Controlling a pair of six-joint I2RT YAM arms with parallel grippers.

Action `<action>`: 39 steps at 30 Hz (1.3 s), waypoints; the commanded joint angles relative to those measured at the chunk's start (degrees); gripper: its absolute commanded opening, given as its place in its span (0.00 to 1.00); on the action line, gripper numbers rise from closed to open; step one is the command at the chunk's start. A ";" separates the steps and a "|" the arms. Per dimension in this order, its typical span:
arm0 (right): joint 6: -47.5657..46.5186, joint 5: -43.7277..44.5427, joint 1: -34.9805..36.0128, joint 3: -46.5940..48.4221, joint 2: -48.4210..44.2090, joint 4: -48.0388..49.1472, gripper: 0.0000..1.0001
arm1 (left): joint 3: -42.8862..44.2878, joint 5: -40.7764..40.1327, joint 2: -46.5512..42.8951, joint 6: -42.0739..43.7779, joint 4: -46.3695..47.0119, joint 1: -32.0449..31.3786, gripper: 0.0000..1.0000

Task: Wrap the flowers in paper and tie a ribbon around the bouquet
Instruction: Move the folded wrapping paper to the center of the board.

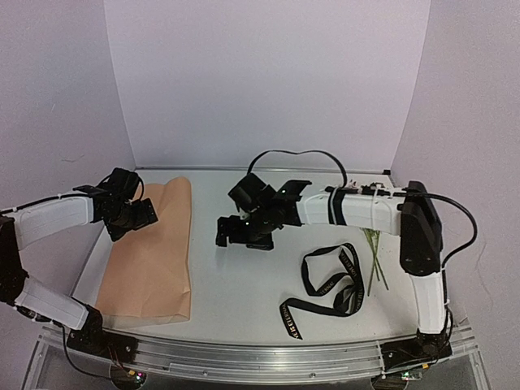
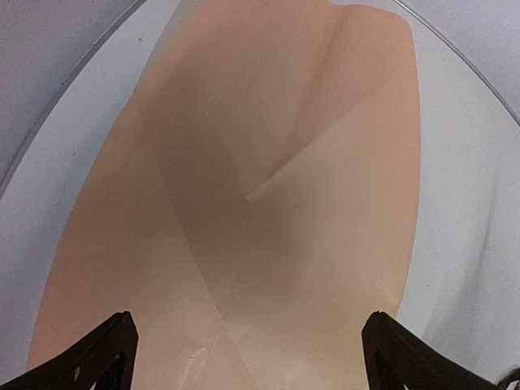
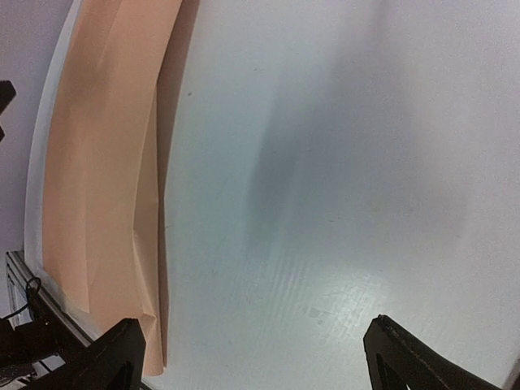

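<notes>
**Bench state: both grippers open and empty, materials lying apart**

Nearest the top camera: a ribbed aluminium rail [image 1: 260, 357] runs along the table's near edge and carries both arm bases.

Left side: a large tan, peach-coloured rectangular sheet of kraft paper [image 1: 154, 252] lies flat on the white tabletop [image 1: 244, 284], its long side running from the near edge towards the back wall. The left wrist view shows a short diagonal crease in the sheet [image 2: 276, 171]. The left gripper [image 1: 136, 214] hangs over the far left part of the paper. Its jaws stand wide apart with nothing between them, only paper below [image 2: 260, 357].

Centre: the right gripper [image 1: 240, 234] is reached across above bare table, apart from the paper's right edge. Its jaws are spread fully and hold nothing [image 3: 252, 357]. Its wrist view shows the paper [image 3: 106, 162] at left with a fold along the nearer long edge.

Right of centre: a long narrow black fabric ribbon with light lettering [image 1: 329, 284] lies in loose loops, with one end trailing towards the rail.

Right: thin green flower stems [image 1: 374, 256] lie just beside the ribbon. Whether they touch cannot be told. Their upper ends run under the right forearm, and only the tips of the blooms are visible above it.
</notes>
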 commanded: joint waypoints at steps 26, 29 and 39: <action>2.19 -2.75 6.70 34.17 30.98 11.60 0.48 | 2.61 2.50 -7.87 -0.04 -7.09 3.58 1.00; 2.41 -2.25 6.75 34.67 31.83 11.74 0.46 | 2.97 2.58 -7.61 0.09 -7.11 3.55 1.00; 2.73 -1.16 6.75 34.35 31.98 12.18 0.21 | 3.37 3.01 -7.14 0.70 -7.01 3.57 1.00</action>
